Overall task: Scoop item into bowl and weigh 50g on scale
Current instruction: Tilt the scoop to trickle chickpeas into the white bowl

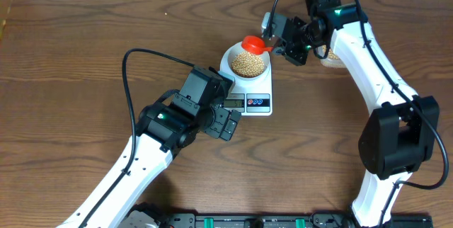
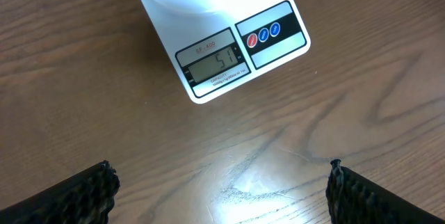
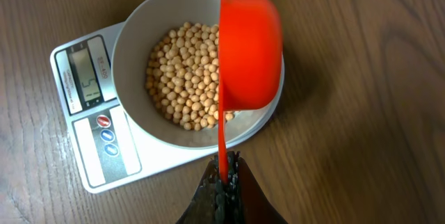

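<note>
**Weighing stage, three views.** The bench (image 1: 85,37) is carrying the whole set-up. The left pincer (image 2: 219,167) is hovering released, fingers spread wide, just beside the display end of the scale (image 2: 208,15) and touching nothing. The right pincer (image 3: 224,177) is clenching the thin handle of a red scoop (image 3: 250,50).

The scale is sitting flat near mid-bench, and the bowl (image 3: 135,36) is standing on its platform, covering most of it. The scoop is being held tipped on its side over the bowl's rim nearest the right arm; whether anything is remaining inside cannot be told. The beans (image 3: 184,74) are lying loosely in the bowl's bottom. The display (image 2: 212,65) is apparently reading fifty-one, so the target is judged reached or slightly passed.

Risks from here:
- Stray beans dropping from the scoop would be pushing the reading further over.
- The scoop resting on the rim would be falsifying the weight or shifting the bowl.
- The left pincer drifting forward would be nudging the scale.
</note>
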Robot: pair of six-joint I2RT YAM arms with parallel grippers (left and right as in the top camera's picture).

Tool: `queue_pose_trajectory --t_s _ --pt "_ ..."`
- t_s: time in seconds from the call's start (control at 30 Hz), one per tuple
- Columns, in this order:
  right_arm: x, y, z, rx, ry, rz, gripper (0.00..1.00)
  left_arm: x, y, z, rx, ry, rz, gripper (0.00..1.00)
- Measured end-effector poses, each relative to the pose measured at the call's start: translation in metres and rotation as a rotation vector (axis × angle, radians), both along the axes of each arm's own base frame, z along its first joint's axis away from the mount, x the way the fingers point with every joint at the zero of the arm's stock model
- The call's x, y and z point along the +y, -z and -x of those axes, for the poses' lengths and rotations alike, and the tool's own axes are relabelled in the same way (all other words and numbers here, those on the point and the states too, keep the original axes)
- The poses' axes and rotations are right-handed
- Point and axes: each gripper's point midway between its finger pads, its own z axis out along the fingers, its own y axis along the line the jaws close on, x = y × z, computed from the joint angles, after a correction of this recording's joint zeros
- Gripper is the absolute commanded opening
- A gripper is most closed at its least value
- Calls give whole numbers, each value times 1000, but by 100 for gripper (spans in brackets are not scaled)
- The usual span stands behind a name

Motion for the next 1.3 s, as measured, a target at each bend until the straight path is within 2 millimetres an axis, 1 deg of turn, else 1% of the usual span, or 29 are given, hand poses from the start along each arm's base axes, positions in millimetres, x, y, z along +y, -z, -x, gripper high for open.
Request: queue_pose_trajectory --t_s 0.13,0.3,0.67,0.97,1.3 --pt "1 4 4 17 -4 -6 1 0 0 0 0 0 0 98" --pt "0 15 11 51 -6 -2 1 0 0 0 0 0 0 98" --pt "1 15 11 50 -9 -10 1 0 0 0 0 0 0 98" --pt "3 12 5 17 -10 -20 1 0 0 0 0 0 0 98" --pt "2 21 8 26 -20 -14 1 0 0 0 0 0 0 98"
